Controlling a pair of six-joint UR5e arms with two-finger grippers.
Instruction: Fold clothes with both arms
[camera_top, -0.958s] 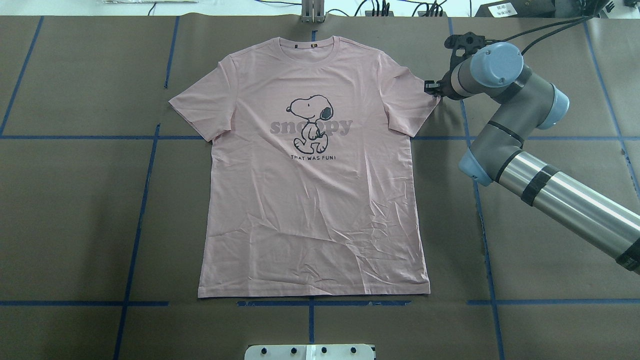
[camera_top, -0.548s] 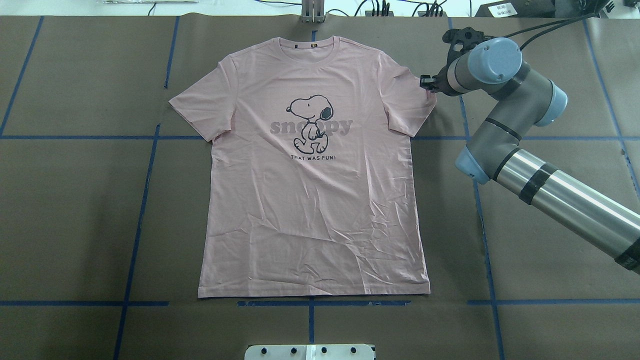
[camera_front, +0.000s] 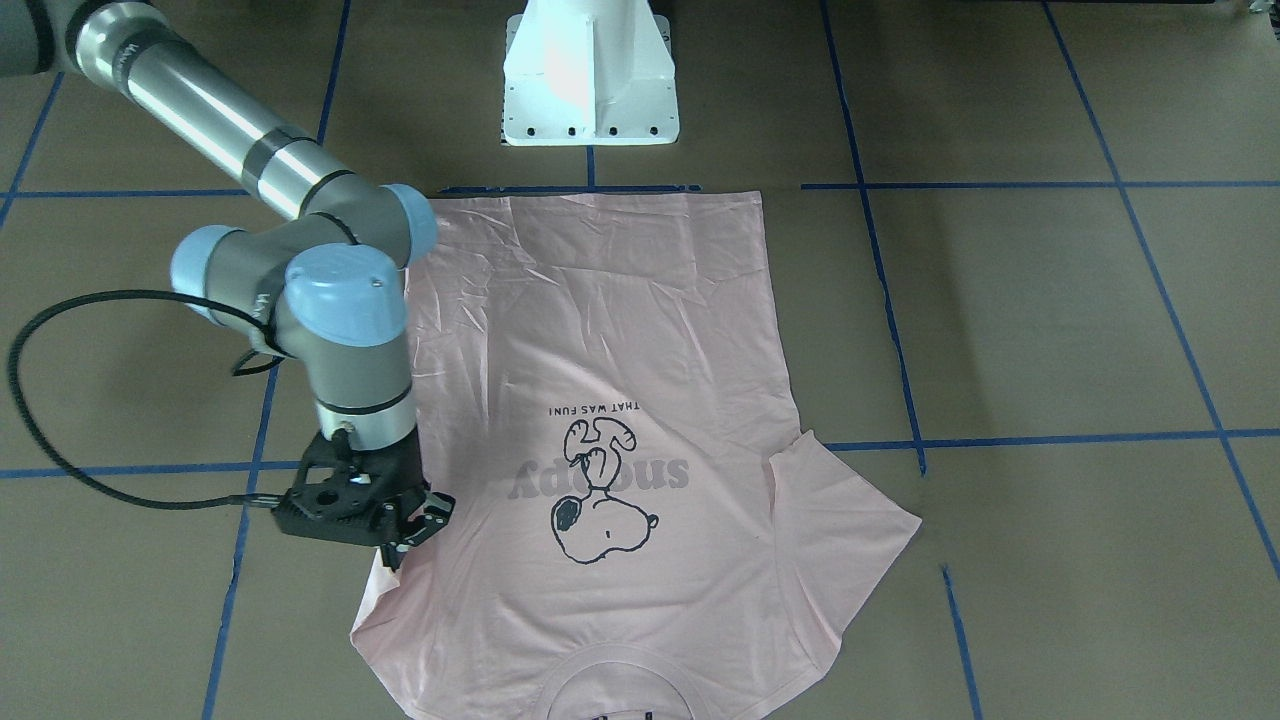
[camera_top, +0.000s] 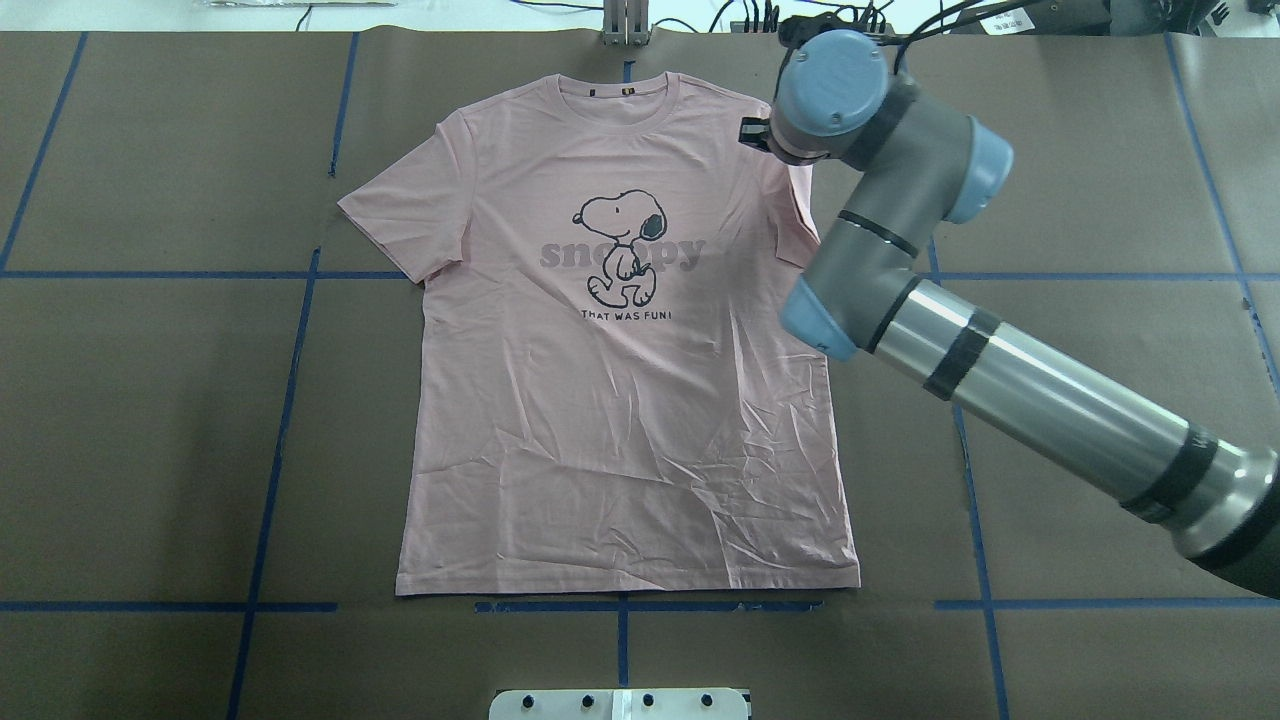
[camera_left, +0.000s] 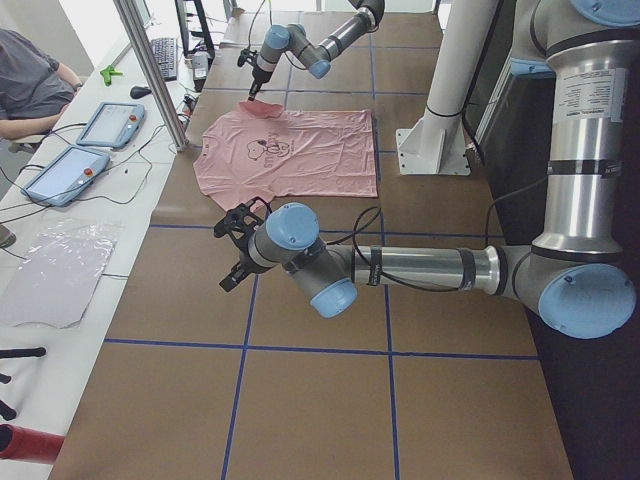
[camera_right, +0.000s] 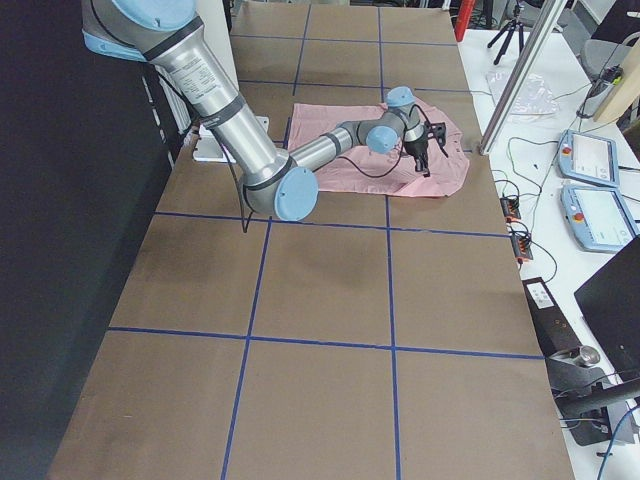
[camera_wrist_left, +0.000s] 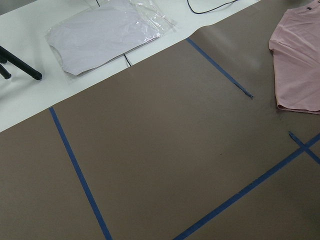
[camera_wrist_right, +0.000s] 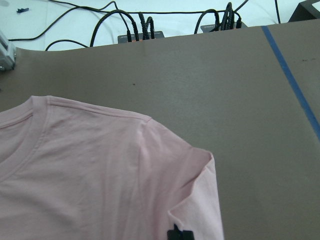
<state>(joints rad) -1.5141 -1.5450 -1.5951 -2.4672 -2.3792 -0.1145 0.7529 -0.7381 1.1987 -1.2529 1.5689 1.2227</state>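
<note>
- The right arm (camera_top: 1000, 370) has swung in from the bare side of the counter (camera_top: 150, 420) toward the middle of the T-shirt (camera_top: 620, 430); a second ago the right end effector (camera_front: 412, 528) sat at the outer hem of the sleeve (camera_wrist_right: 200, 185), and now it hangs over the shoulder
- The sleeve has come along with it: it no longer sticks out flat past the shirt's side but is bunched and turned back on the shoulder, with the small black fingertips (camera_wrist_right: 180, 234) right under the wrist
- From how the cloth peaks up to the fingers, I'd say the right end effector is closed, pinching the sleeve hem, though the wrist hides most of it from above
- The rest of the shirt hasn't budged: face up, dog print (camera_top: 620, 245) showing, collar away from the robot, bottom hem toward its base, the other sleeve (camera_top: 400, 215) still spread flat
- The left arm (camera_left: 420, 268) is stretched low over bare counter well off to the shirt's side, the left end effector (camera_left: 230, 250) touching nothing; only the side view catches it, and it is open
- My reading: the first fold, sleeve inward, is under way on one side only; the sleeve has yet to be laid down and let go, and the other sleeve and the lengthwise folds are all still to do
</note>
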